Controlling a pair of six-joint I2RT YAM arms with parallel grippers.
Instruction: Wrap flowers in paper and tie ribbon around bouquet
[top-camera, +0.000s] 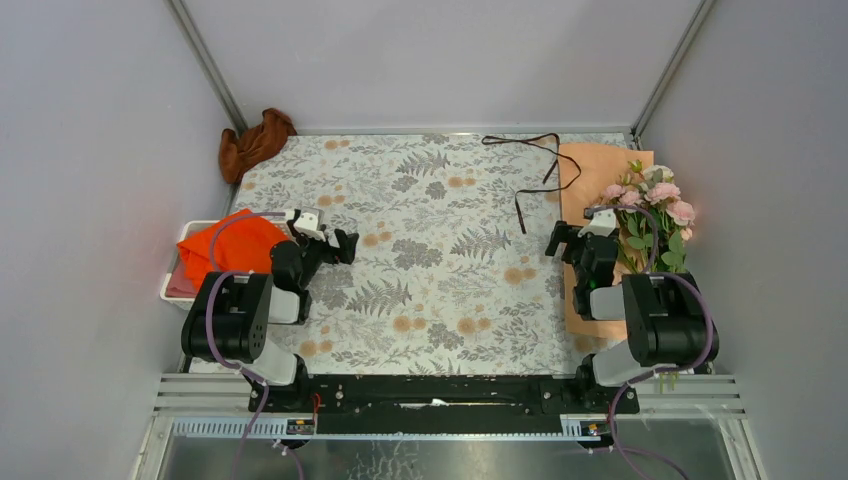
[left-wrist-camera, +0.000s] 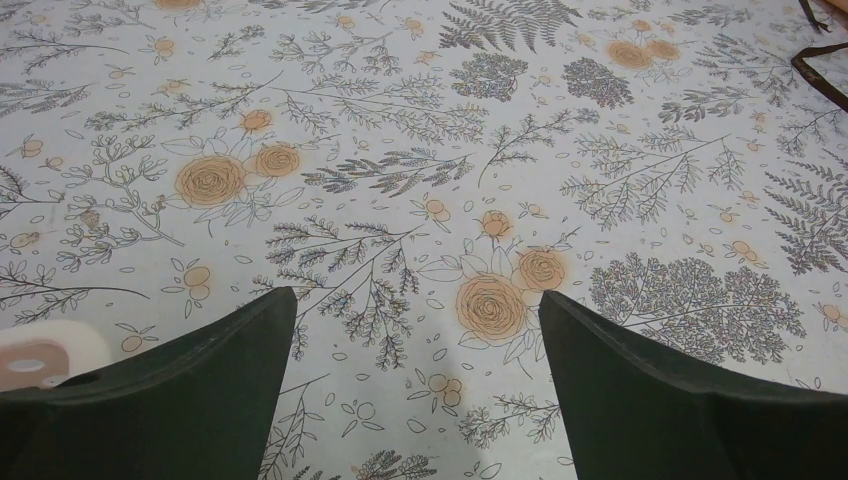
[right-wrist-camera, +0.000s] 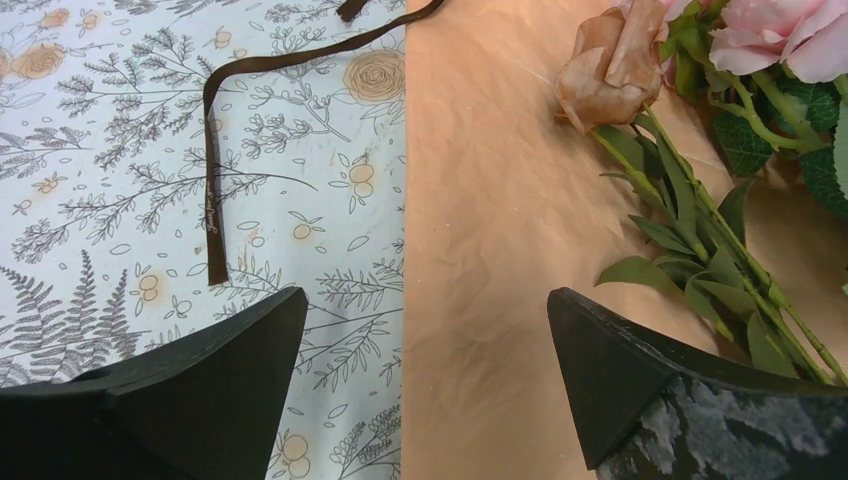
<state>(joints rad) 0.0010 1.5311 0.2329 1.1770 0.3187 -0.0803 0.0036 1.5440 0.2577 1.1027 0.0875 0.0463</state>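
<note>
Lying bunched at the far left corner of the fern-and-rose tablecloth (top-camera: 440, 260), a brown cloth (top-camera: 255, 143) is sitting against the grey wall, while nearer the arms a bright orange cloth (top-camera: 228, 245) is spilling over a white bin (top-camera: 172, 288) at the tablecloth's left edge. Just right of the bin, the left gripper (top-camera: 340, 245) is hovering low over the print, its two dark fingers spread wide and pinching nothing; only bare patterned cloth is showing between them in its wrist view. Toward the far right, the ribbon (right-wrist-camera: 210, 200) is lying loose on the tablecloth in open loops, one stretch running onto the far left corner of the paper (top-camera: 590, 175). The paper is lying flat along the tablecloth's right side. The right gripper (top-camera: 558, 240) is hanging over the paper's left edge, fingers spread wide and gripping nothing, one finger over the print and the other over the paper. The flowers (top-camera: 650, 205) are lying on the right half of the paper, apart from the gripper, blooms pointing to the far side and stems running back toward the arm's base.
</note>
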